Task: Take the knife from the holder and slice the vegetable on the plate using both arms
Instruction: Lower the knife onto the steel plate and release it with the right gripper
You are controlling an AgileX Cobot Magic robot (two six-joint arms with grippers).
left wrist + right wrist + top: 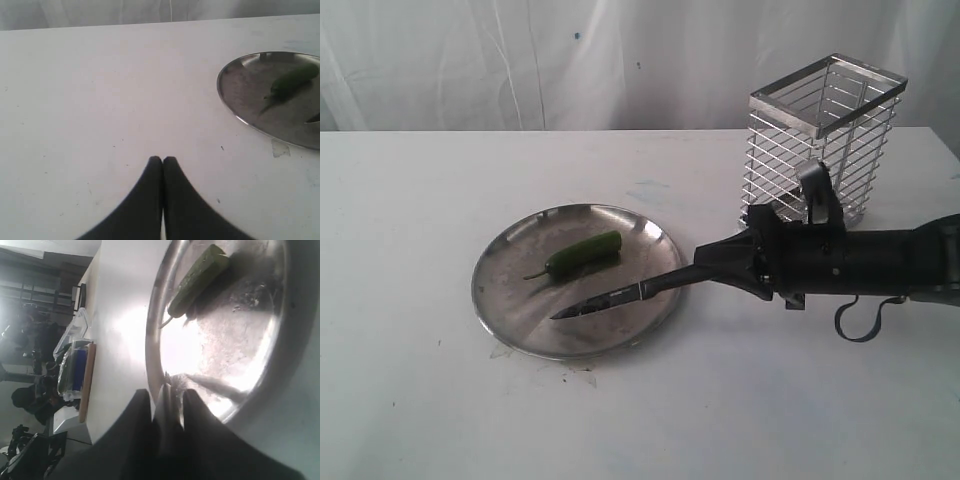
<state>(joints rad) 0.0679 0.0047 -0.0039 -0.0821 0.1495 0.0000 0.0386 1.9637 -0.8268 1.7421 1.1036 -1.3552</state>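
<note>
One knife (pixel 620 296), one green chili (pixel 585 255), one steel plate (pixel 510 320) and one wire holder (pixel 825 140): that is your full count on the white table (pixel 410 400) in the exterior view. Your right gripper (pixel 705 275) reaches in from 3 o'clock, its two fingers clamped on the knife's black handle. The handle crosses the plate's rim at about 3 o'clock and the dark blade points toward 8 o'clock; its tip sits around 7 o'clock of the plate's centre; whether the edge touches the metal cannot be told. The chili lies in one piece on the plate, just off centre toward 12 o'clock, with its stem aimed at 8 o'clock; it is apart from the blade and roughly parallel to it. The holder stands upright at 2 o'clock from the plate, behind your right arm (pixel 880 262).

Your left gripper (pixel 162 161) shows only in its own wrist view; its two fingertips are pressed together on nothing, over bare table, with the plate and chili nearby but clear of it. The right wrist view shows the blade edge-on between that gripper's two fingers, the single chili beyond it on the plate.
</note>
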